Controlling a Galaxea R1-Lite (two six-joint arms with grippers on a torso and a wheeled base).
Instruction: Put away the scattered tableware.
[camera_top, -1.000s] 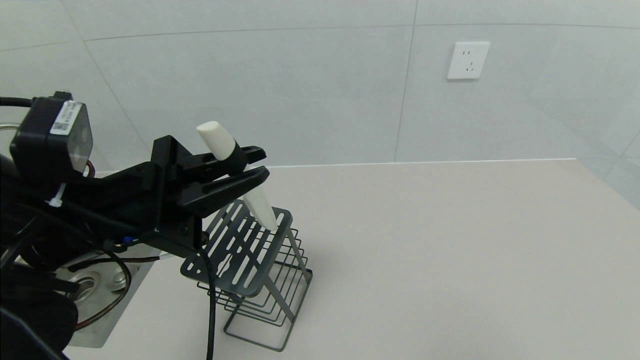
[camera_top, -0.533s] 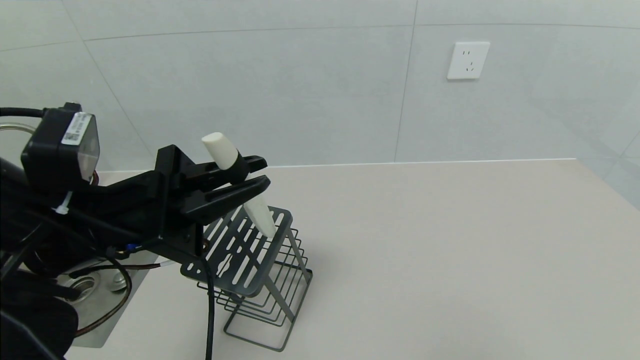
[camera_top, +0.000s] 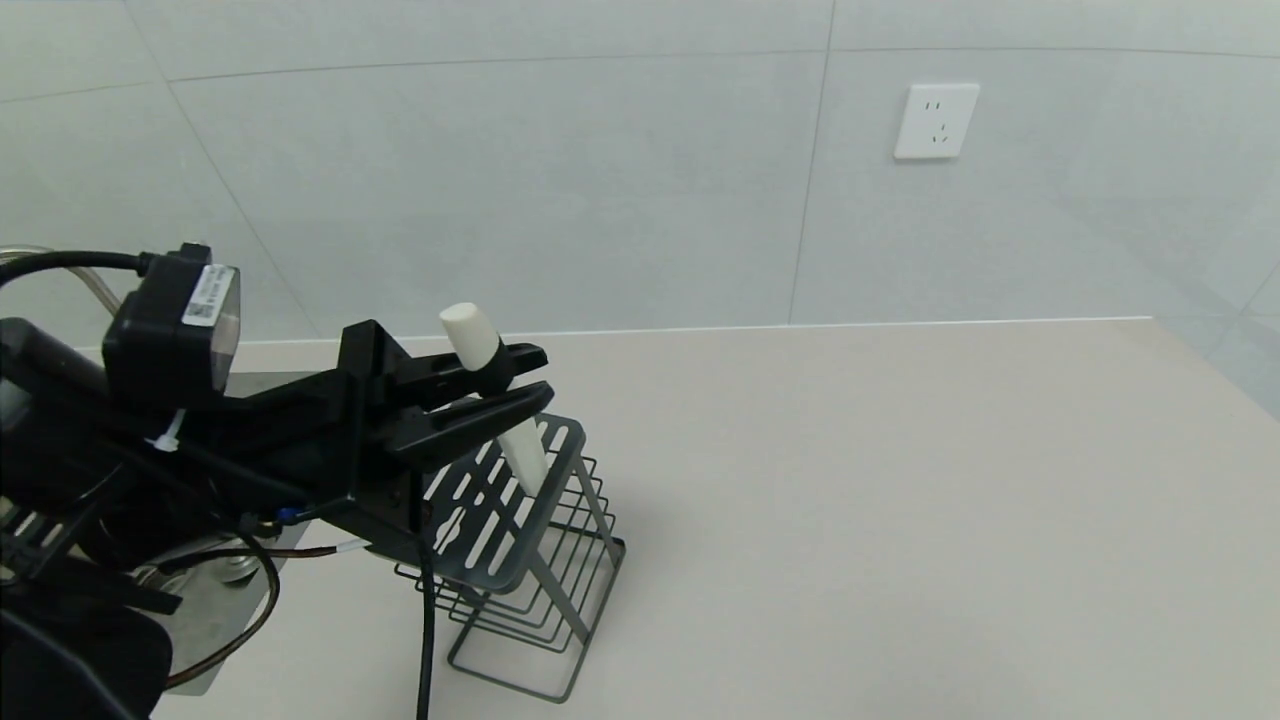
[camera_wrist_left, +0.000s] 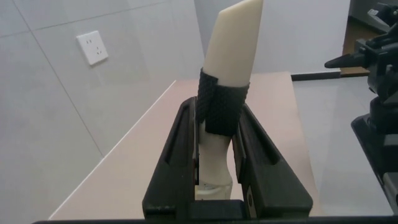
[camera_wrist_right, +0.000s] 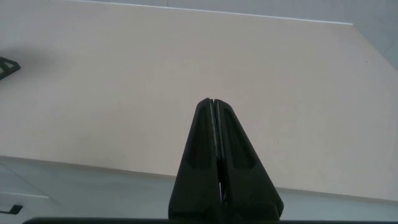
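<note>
My left gripper (camera_top: 545, 373) is shut on a cream-white utensil handle (camera_top: 470, 332), holding it tilted over a dark grey wire rack (camera_top: 500, 525) on the beige table (camera_top: 900, 500). The utensil's lower end (camera_top: 527, 462) meets a slot in the rack's slotted top plate. In the left wrist view the handle (camera_wrist_left: 233, 37) stands up between the closed fingers (camera_wrist_left: 180, 143), with a dark textured band around it. My right gripper (camera_wrist_right: 212, 104) is shut on nothing, hanging above bare table (camera_wrist_right: 124, 93).
A metal sink plate with a drain (camera_top: 215, 600) lies at the table's left end, beside the rack. A white wall outlet (camera_top: 936, 120) sits on the tiled wall behind. The table right of the rack is open surface.
My left gripper has moved down and to the right with the utensil. The utensil's lower end has sunk further onto the rack's slotted top.
</note>
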